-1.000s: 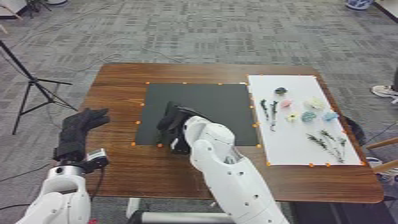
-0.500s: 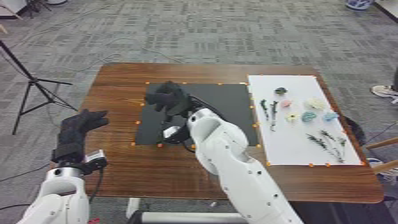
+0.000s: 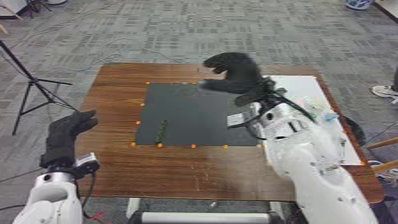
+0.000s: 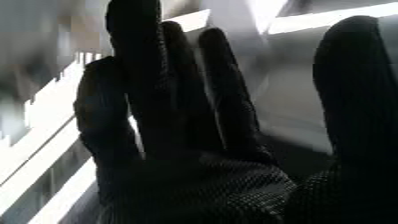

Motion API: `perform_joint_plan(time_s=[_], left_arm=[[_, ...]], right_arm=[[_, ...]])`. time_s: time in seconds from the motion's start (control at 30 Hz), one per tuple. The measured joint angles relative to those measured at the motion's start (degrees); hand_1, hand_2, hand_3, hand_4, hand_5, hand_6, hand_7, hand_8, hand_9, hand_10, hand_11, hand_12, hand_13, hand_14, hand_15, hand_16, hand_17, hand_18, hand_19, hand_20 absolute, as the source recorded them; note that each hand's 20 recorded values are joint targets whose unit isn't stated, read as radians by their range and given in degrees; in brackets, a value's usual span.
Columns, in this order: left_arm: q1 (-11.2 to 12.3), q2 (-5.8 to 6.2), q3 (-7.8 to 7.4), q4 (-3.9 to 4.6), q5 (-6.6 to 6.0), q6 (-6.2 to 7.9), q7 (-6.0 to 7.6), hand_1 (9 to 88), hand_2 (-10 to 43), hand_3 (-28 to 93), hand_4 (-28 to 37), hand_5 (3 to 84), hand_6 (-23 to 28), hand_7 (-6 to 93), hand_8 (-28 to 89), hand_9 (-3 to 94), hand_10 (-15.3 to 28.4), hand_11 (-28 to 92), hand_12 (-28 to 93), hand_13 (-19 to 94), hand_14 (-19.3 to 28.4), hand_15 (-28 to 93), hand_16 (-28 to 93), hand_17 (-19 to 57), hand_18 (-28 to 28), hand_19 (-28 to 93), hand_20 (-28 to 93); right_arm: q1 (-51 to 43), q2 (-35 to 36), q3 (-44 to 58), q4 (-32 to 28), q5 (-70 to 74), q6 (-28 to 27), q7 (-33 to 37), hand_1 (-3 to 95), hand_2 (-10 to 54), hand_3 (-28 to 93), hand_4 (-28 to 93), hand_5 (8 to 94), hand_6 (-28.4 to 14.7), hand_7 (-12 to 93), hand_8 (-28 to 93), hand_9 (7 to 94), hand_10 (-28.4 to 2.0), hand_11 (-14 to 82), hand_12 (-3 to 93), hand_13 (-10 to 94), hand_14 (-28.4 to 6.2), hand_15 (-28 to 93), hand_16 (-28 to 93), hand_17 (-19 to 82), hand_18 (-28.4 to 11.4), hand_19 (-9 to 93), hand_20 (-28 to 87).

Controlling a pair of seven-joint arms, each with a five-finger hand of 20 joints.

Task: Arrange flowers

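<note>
The green stem [image 3: 161, 131] lies on the near left part of the dark sheet [image 3: 195, 117] on the desk [image 3: 178, 175], maybe to start the flower picture. The right robot hand [image 3: 237, 72] is open and empty, likely to get a flower next, and the left robot hand [image 3: 69, 131] is loose, out of the way. The head view shows the stem's place; the right wrist view shows straight fingers [image 4: 142, 75] and the thumb [image 4: 355, 85] wide apart.

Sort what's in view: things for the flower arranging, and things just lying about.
For the job:
- green stem on the dark mat
- white sheet
- light blue flower

Just about:
- tripod
- blue-and-white pot on the floor
</note>
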Motion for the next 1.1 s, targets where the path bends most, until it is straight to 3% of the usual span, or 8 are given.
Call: perform_joint_plan(time_s=[0.07,0.27,0.8,1.1], left_arm=[[0.22,0.00,-0.02,-0.01,0.05,0.00,-0.15,26.2,15.6,70,-26.4,59.2,3.7,16.4,-8,58.9,14.7,25,15,45,17.9,25,-3,11.1,10.7,8,19],[0.56,0.00,-0.29,-0.15,0.12,0.00,-0.55,26.3,15.2,70,-26.1,59.1,3.8,16.5,-8,58.9,14.7,26,15,45,18.0,25,-3,11.2,10.7,8,19],[0.74,-0.10,-0.45,-0.76,0.84,-0.01,-1.24,27.0,14.7,69,-25.6,58.9,3.8,16.7,-8,58.6,14.6,26,15,46,18.0,25,-3,11.1,10.7,8,19],[0.95,-0.29,-0.53,-0.93,1.32,-0.05,-1.91,27.2,14.5,69,-25.3,58.8,3.9,16.7,-8,58.4,14.6,26,15,46,18.0,25,-3,11.1,10.8,8,19]], right_arm=[[-2.39,2.90,5.68,-1.54,-0.23,2.00,0.35,27.9,-9.5,66,-15,56.8,-6.4,15,-4,65.8,-17.3,16.2,19.4,68,-14.5,52,29,34,-23.8,78,50],[-9.83,8.73,18.40,-1.81,-2.33,0.12,3.46,28.8,-9.5,65,-17,59.7,-5.7,17,-4,69.1,-16.7,20.1,21.0,70,-13.8,54,29,35,-23.8,80,51],[-25.47,7.15,29.93,1.00,-11.46,-2.47,5.99,28.0,-9.5,64,-19,61.9,-5.5,19,-4,70.8,-16.4,24.4,23.5,71,-13.6,58,32,36,-24.6,83,54],[-27.79,6.81,30.80,3.54,-13.51,-4.29,8.39,29.7,-9.5,64,-19,63.4,-5.1,20,-4,72.6,-15.9,26.2,24.0,72,-13.2,59,32,37,-24.3,84,54]])
